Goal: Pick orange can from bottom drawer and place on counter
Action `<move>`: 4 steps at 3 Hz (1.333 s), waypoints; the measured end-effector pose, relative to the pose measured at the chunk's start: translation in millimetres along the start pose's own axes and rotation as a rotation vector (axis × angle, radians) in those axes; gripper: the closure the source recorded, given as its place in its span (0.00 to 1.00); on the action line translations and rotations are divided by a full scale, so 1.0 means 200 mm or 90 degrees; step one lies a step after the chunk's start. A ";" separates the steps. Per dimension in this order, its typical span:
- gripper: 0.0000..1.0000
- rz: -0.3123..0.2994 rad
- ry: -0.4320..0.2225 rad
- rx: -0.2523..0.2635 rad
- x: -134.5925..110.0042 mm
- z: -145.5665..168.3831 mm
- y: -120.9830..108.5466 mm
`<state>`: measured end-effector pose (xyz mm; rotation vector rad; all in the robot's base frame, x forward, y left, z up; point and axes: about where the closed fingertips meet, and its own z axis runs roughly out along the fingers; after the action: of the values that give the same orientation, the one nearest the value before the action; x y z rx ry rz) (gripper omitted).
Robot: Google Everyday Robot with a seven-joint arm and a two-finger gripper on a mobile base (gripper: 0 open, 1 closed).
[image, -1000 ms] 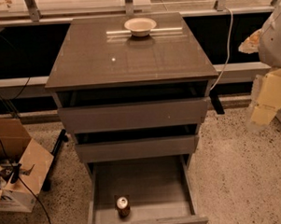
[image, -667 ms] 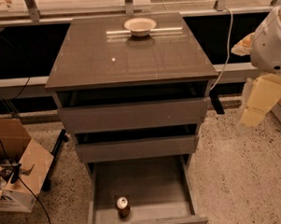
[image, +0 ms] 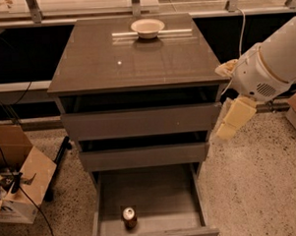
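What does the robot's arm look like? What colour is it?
The arm is fat, round and white, with a small dotted vent. Its tool, just to the right of the cabinet, is pale yellow and blocky.

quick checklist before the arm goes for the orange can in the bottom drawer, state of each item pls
1. bottom drawer pulled out: ok.
2. orange can upright, near the drawer's front: ok.
3. nothing over the can: ok.
4. pincer above the can: not ok; it hangs right of the cabinet, level with the top drawer.
5. counter has bare room in front of the white bowl: ok.
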<state>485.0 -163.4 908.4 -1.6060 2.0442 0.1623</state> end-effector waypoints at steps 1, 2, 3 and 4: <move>0.00 0.000 0.000 0.000 0.00 0.00 0.00; 0.00 0.018 -0.019 -0.013 0.00 0.14 0.04; 0.00 0.045 -0.050 -0.052 0.06 0.42 0.12; 0.00 0.066 -0.086 -0.071 0.14 0.66 0.18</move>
<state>491.0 -124.0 774.1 -1.5117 2.0454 0.4173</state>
